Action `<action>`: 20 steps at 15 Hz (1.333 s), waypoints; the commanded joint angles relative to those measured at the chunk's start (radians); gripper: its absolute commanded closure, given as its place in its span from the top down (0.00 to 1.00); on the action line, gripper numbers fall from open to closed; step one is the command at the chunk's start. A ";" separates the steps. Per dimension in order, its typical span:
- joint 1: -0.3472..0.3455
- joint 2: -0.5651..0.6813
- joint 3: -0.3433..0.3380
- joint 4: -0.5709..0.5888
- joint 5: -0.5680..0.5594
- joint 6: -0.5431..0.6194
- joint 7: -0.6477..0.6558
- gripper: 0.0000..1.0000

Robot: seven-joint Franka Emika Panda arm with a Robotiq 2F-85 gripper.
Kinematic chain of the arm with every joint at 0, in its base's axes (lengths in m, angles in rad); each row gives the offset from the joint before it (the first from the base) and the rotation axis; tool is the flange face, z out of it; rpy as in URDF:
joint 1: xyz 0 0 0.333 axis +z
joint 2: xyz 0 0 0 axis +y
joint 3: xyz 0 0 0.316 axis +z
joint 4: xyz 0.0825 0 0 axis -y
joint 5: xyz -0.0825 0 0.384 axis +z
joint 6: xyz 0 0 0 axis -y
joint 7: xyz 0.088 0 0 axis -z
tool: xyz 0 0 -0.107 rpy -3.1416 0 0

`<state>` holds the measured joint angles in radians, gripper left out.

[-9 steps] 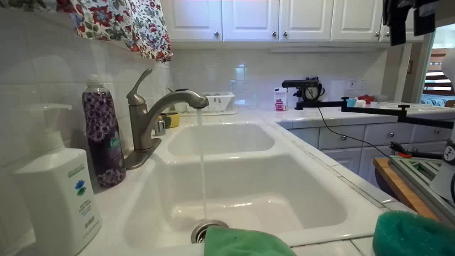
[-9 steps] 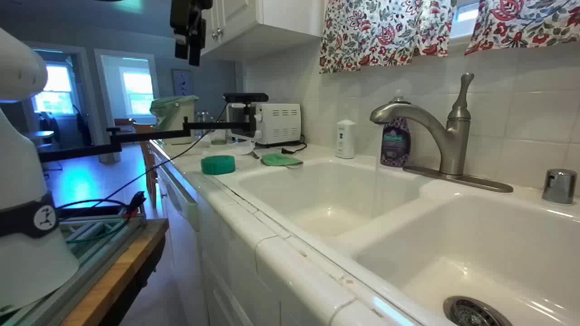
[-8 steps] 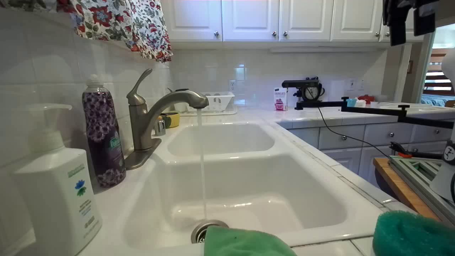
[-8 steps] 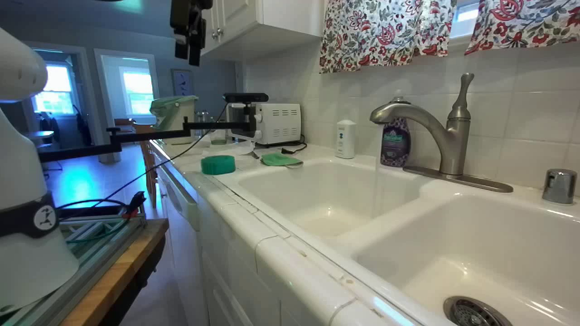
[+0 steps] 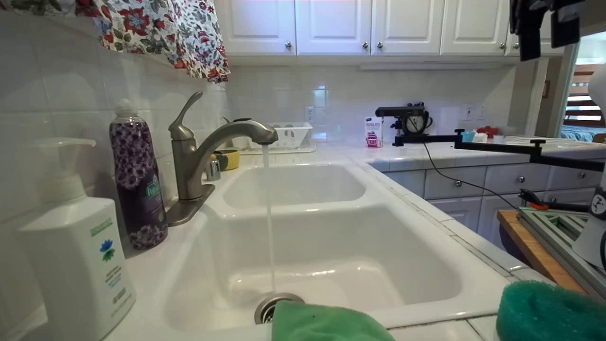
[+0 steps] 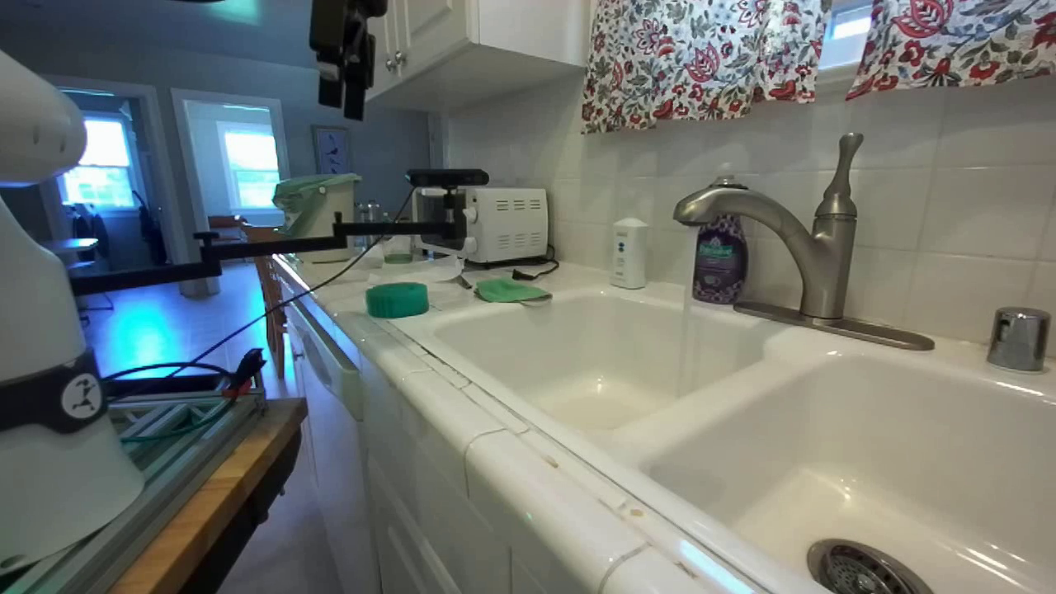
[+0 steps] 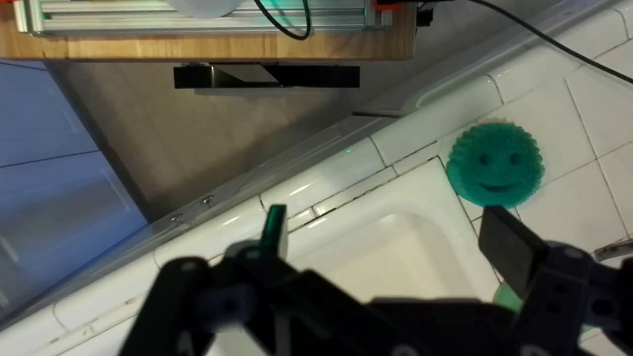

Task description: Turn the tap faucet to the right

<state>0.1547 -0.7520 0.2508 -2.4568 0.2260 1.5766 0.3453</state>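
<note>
The tap faucet (image 5: 186, 166) is brushed grey metal and stands upright at the back of the sink; it also shows in an exterior view (image 6: 827, 272). Its lever handle (image 5: 185, 116) points up and tilts. A thin stream of water (image 5: 270, 222) falls from the spout into the basin with the drain. My gripper (image 5: 548, 45) hangs high, well away from the faucet, with its fingers pointing down; it also shows at the top of an exterior view (image 6: 342, 99). In the wrist view my gripper (image 7: 385, 217) is open with nothing between its fingers. The faucet is out of the wrist view.
A purple soap bottle (image 5: 137, 189) and a white pump dispenser (image 5: 80, 265) stand beside the faucet. A green smiley sponge (image 7: 497, 165) and a green cloth (image 6: 510, 290) lie by the double sink (image 6: 569, 450). A black camera arm (image 6: 276, 245) reaches over the counter edge.
</note>
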 commanded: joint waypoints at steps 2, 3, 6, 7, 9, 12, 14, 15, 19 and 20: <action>-0.023 0.016 0.005 0.003 -0.008 0.010 -0.011 1.00; -0.031 0.024 0.003 0.004 -0.014 0.020 -0.011 1.00; -0.061 0.072 -0.007 0.022 -0.047 0.072 -0.022 1.00; -0.070 0.087 -0.008 0.025 -0.059 0.095 -0.022 1.00; -0.079 0.136 -0.020 0.045 -0.078 0.138 -0.041 1.00; -0.089 0.220 -0.041 0.082 -0.122 0.224 -0.086 1.00; -0.092 0.279 -0.062 0.121 -0.156 0.269 -0.124 1.00; -0.093 0.309 -0.072 0.145 -0.171 0.279 -0.142 1.00; -0.093 0.423 -0.112 0.252 -0.200 0.320 -0.220 1.00; -0.089 0.455 -0.123 0.282 -0.200 0.326 -0.259 1.00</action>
<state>0.0498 -0.3810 0.1557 -2.2619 0.0396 1.9159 0.1762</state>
